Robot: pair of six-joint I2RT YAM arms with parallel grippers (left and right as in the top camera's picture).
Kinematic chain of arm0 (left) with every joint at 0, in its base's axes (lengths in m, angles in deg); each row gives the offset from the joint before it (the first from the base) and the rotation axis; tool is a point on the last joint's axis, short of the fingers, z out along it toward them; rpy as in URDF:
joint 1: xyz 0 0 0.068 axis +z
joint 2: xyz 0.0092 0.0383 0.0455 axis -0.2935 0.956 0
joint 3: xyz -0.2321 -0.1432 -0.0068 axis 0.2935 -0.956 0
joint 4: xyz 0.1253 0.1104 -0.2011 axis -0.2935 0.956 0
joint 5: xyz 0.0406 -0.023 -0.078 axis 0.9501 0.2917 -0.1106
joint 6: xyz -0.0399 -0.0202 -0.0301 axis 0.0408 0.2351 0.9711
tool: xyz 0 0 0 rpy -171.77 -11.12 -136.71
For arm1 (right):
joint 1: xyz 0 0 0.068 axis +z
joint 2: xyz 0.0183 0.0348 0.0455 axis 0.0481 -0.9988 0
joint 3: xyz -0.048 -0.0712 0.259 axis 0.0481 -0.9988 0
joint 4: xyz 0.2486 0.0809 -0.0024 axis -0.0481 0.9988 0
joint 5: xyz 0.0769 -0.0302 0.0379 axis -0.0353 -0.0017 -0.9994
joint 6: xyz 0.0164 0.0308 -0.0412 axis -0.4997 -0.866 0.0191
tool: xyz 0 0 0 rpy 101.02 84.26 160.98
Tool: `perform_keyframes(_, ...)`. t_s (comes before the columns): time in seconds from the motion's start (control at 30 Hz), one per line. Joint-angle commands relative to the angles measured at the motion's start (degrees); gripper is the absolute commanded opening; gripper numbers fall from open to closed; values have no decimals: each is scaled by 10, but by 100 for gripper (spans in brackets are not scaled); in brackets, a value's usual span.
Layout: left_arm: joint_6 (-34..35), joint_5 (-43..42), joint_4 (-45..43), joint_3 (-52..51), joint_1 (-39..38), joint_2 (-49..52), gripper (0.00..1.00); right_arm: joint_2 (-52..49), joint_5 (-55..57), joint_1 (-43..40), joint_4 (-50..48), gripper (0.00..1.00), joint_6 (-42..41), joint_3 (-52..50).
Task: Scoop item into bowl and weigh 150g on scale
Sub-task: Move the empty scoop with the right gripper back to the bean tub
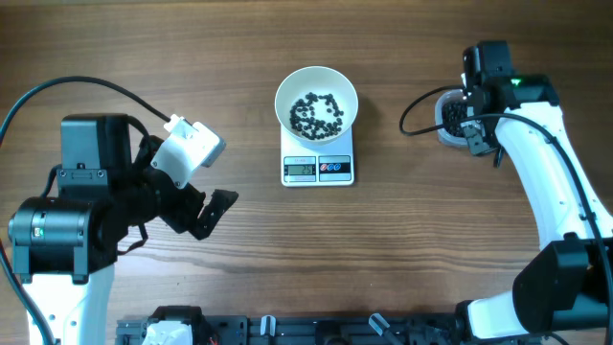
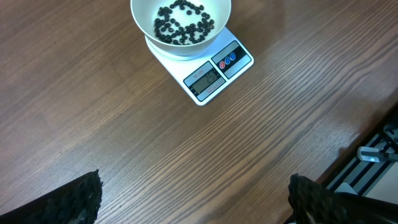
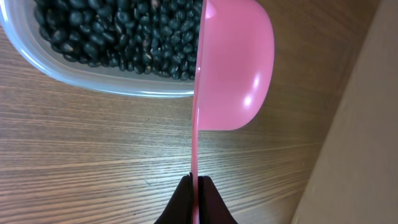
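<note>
Some beans (image 1: 316, 113) in the bowl (image 1: 350, 91) on the scale (image 1: 318, 170) — more likely needed; right hand (image 3: 194, 186) clamps scoop (image 3: 236, 68), left hand (image 2: 196, 199) apart.

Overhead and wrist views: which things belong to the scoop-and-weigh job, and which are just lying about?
Job: white bowl; black beans; scale; pink scoop, clamped in the right tool; clear tub of more beans.

Lying about: rack at the table's near edge.
</note>
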Motion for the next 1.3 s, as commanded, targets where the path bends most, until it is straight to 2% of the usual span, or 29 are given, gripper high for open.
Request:
perform_keyframes(0.0,-11,-9,0,8,4,-2,100,-12,25,7,-9,4,-7,-7)
perform_keyframes(0.37,-11,-9,0,8,4,-2,100,-88,102,7,-48,4,-18,-7)
perform_keyframes(0.5,-11,-9,0,8,4,-2,100,-103,98,7,-52,4,2,-7)
perform_keyframes(0.63,-11,-9,0,8,4,-2,100,-105,4,7,-50,4,32,-7)
perform_keyframes(0.97,-11,-9,0,8,4,-2,100,-105,-122,4,-51,4,45,-7)
perform_keyframes(1.27,-11,-9,0,8,4,-2,100,-105,-277,-51,-59,4,29,-7)
